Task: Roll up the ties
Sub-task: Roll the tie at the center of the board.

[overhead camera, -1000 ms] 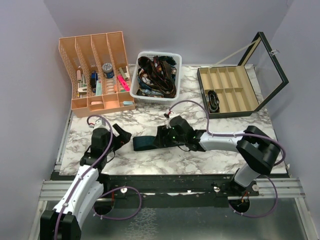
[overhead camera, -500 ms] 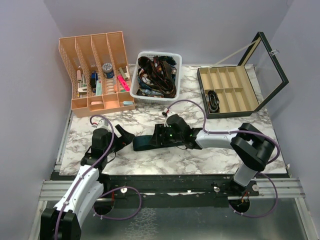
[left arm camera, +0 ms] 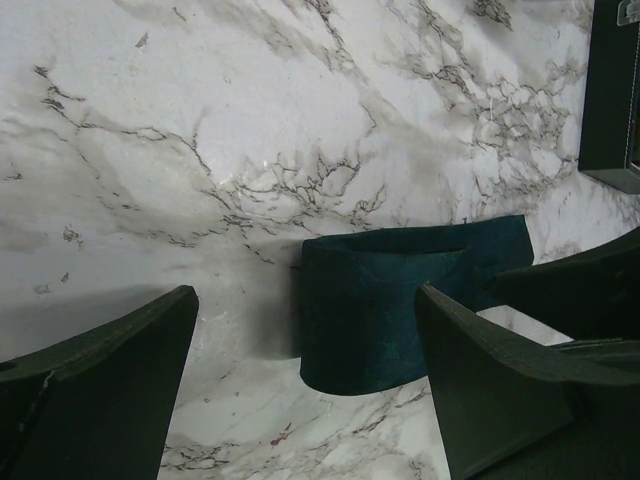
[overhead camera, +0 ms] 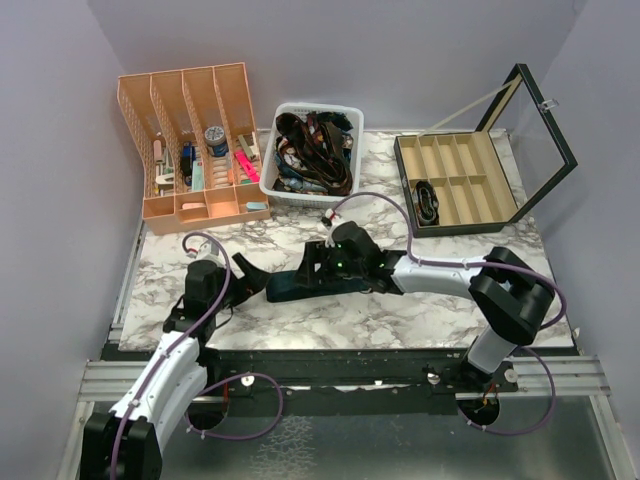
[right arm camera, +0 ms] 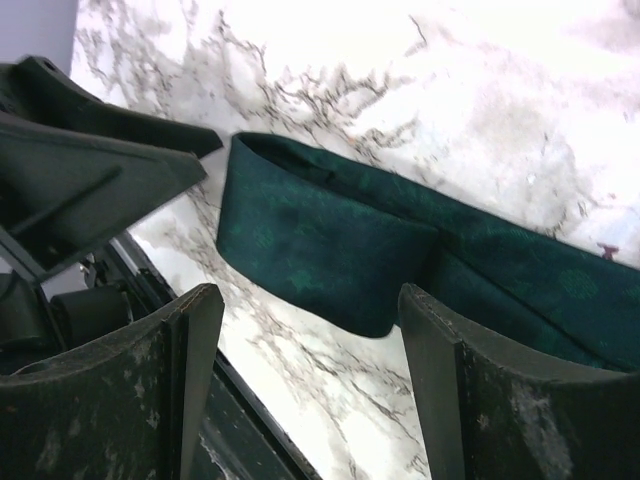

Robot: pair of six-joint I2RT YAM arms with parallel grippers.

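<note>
Top view. I see the dark teal tie (overhead camera: 296, 285) lying flat on the marble counter (overhead camera: 440, 310), near its front edge and between the two arms. Its blunt left end points toward the left gripper (overhead camera: 256, 280). Its band runs rightward beneath the right gripper (overhead camera: 312, 268).

Left wrist view. The left gripper (left arm camera: 308, 292) is released, with its jaws spread wide and nothing between the pads. The tie (left arm camera: 390, 310) lies just beyond the fingertips. Its end is doubled over into a short folded flap, and the fold stands slightly off the counter (left arm camera: 200, 120). A dark part of the right gripper (left arm camera: 570, 290) enters at the right edge, close over the tie's band.

Right wrist view. The right gripper (right arm camera: 310, 295) is also released. Its two fingers stand well apart, and the tie (right arm camera: 320, 230) is framed between them. Here I read the folded flap as the upper layer, and the longer band continues to the lower right. I cannot tell from this view whether the fingertips touch the cloth. The left gripper (right arm camera: 90, 150) shows at the upper left, just beside the fold.

Background, top view. A white basket (overhead camera: 300, 196) heaped with other ties (overhead camera: 312, 150) stands at the counter's rear centre. An orange organiser (overhead camera: 205, 210) stands at the rear left. An open compartmented case (overhead camera: 455, 228) stands at the rear right, with its lid raised.
</note>
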